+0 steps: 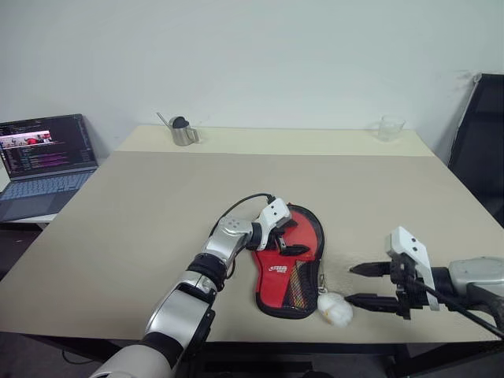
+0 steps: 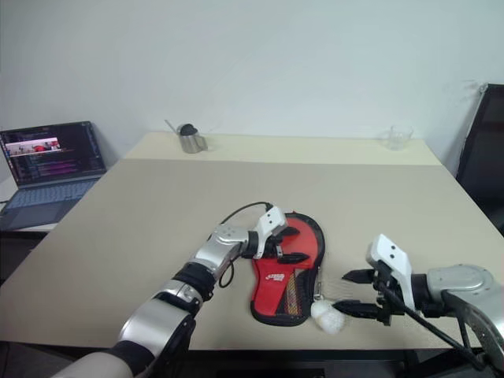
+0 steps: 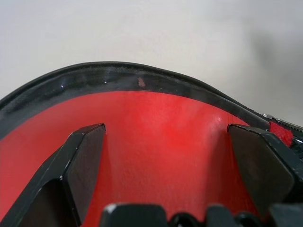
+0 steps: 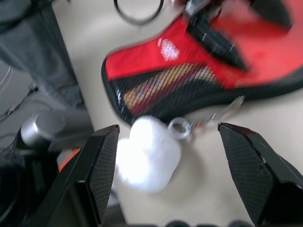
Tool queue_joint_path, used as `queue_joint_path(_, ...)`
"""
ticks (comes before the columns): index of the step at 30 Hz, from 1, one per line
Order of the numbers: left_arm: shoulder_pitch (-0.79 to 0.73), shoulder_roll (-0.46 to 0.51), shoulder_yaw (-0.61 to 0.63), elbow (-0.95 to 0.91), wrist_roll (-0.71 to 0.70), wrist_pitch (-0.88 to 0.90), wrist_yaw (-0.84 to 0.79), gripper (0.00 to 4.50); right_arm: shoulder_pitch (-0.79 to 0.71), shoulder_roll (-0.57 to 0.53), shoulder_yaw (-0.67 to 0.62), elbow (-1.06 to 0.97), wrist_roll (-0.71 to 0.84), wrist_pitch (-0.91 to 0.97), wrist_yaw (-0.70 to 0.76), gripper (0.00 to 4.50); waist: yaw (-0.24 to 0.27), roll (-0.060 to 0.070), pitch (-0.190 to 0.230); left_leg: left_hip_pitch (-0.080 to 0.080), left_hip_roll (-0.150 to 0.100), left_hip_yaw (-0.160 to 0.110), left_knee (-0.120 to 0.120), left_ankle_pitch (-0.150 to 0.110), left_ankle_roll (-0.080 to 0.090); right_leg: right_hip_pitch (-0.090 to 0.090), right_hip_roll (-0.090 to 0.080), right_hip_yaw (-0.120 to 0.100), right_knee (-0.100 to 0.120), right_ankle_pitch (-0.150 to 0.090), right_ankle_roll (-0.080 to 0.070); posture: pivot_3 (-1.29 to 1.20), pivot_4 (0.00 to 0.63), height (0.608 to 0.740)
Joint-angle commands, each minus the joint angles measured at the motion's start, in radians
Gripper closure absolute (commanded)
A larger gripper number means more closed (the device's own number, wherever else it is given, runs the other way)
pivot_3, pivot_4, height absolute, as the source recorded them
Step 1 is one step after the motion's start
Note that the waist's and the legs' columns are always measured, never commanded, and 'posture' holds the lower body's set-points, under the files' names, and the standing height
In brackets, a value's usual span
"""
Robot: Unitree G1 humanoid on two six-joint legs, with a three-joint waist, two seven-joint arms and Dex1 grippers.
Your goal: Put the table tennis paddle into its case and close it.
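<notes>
Now your beige desk (image 1: pixel 142 228) carries the case (image 1: pixel 303 295) near its front edge, paddle (image 1: pixel 272 256) inside; left claw (image 1: pixel 287 238) spread wide over it, right claw (image 1: pixel 364 285) wide, empty. Laptop (image 1: pixel 43 161) beside, white wall behind.

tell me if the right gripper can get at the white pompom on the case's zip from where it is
Probably yes: the right gripper, fingers open, sits just beside the white pompom, with bare table between them.

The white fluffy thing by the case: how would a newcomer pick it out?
On the beige table, go to the near edge, where the red-and-black case lies. At the case's narrow end, a white fluffy puff hangs by a metal ring, the only soft white item there.
</notes>
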Motion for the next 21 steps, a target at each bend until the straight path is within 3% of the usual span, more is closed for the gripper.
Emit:
queue_joint_path(1,0.023,0.001,-0.018,0.046,0.050,-0.013,0.038,0.00,-0.002,-0.002,0.035,-0.057,0.031,0.005,-0.026,0.86,0.000,0.000,0.000,0.001,0.000,0.000,0.000,0.000,0.000,0.001,0.000,0.000,0.000,0.000,0.000,0.00,0.150,0.740)
queue_joint_path(7,0.026,0.000,-0.019,0.050,0.057,-0.016,0.062,0.00,-0.015,-0.007,0.155,-0.046,-0.022,0.000,-0.096,0.86,0.000,-0.001,0.000,0.004,0.000,-0.001,0.000,0.000,0.000,0.004,0.000,-0.001,0.000,0.000,0.000,0.00,0.150,0.740)
queue_joint_path(21,0.037,-0.016,-0.044,0.014,0.075,0.002,0.050,0.00,-0.015,0.052,0.292,-0.029,-0.069,0.046,-0.256,0.86,0.002,-0.001,-0.001,0.003,0.000,-0.001,-0.001,0.000,0.000,0.005,-0.001,-0.001,-0.004,0.000,0.000,0.00,0.150,0.740)
